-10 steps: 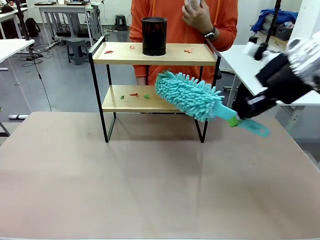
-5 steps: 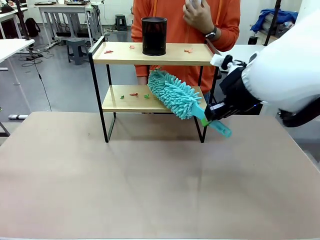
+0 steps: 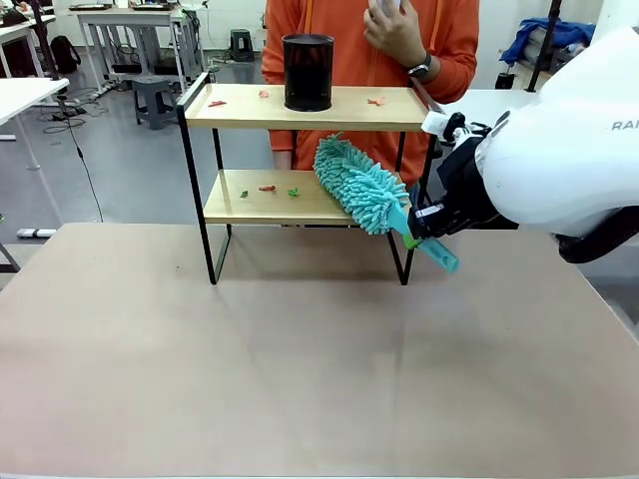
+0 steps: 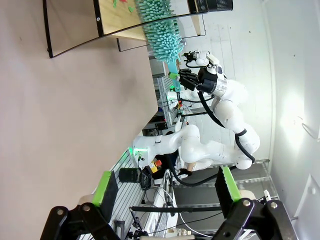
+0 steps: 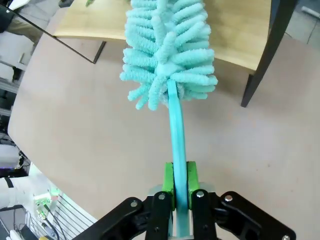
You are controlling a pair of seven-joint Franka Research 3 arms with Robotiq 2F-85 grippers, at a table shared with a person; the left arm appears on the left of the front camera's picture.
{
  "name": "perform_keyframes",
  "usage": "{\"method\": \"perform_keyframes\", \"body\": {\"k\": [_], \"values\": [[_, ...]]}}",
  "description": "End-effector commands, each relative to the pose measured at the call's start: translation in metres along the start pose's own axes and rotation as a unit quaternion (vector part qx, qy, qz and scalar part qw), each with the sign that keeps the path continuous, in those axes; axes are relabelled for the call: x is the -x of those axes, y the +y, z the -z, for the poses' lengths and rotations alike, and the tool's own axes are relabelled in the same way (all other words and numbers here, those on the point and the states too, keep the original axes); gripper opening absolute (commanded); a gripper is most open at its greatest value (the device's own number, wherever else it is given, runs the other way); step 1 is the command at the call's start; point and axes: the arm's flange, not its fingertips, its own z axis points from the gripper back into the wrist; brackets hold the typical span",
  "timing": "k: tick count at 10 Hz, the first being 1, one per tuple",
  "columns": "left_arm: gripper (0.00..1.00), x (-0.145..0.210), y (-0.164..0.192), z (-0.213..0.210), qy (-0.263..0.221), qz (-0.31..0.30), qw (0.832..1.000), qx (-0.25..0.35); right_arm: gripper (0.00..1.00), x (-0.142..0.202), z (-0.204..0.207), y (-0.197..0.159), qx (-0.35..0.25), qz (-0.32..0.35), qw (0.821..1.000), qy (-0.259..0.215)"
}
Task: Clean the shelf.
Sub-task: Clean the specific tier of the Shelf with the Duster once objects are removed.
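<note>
The shelf [image 3: 250, 106] stands at the far middle of the table, with two wooden boards in a black frame. Small red and green scraps [image 3: 267, 188] lie on both boards. My right gripper [image 3: 424, 226] is shut on the handle of a teal fluffy duster [image 3: 359, 185]. The duster's head lies over the right end of the lower board, under the top board. In the right wrist view the handle [image 5: 177, 145] runs up from my right gripper [image 5: 180, 182] to the head [image 5: 167, 50] at the board's [image 5: 240, 30] front edge. My left gripper [image 4: 165, 186] is open and holds nothing, far from the shelf [image 4: 112, 20].
A black mesh cup [image 3: 308, 72] stands on the top board. A person in an orange top [image 3: 449, 40] stands right behind the shelf with a hand [image 3: 394, 35] raised. The shelf's right front leg [image 3: 404, 261] is close to the duster handle. The beige table [image 3: 300, 369] stretches wide in front.
My right arm has swung left and towards the shelf, bringing the duster head from in front of the shelf in between the boards. In the last half second the head shifted slightly right.
</note>
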Motion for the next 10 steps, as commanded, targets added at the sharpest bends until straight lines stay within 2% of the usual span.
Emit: {"method": "perform_keyframes", "body": {"k": [1,8,10], "values": [[1.0,0.002,-0.002,-0.001,0.003,0.009,1.0,0.003,0.12,-0.006,-0.002,-0.009,0.014,0.02,1.0,-0.01],[1.0,0.002,-0.002,-0.001,0.003,0.009,1.0,0.003,0.12,-0.039,0.039,0.01,0.024,0.02,0.999,-0.013],[1.0,0.002,-0.002,-0.001,0.003,0.009,1.0,0.003,0.12,-0.05,0.056,0.023,-0.016,-0.016,1.0,-0.013]]}}
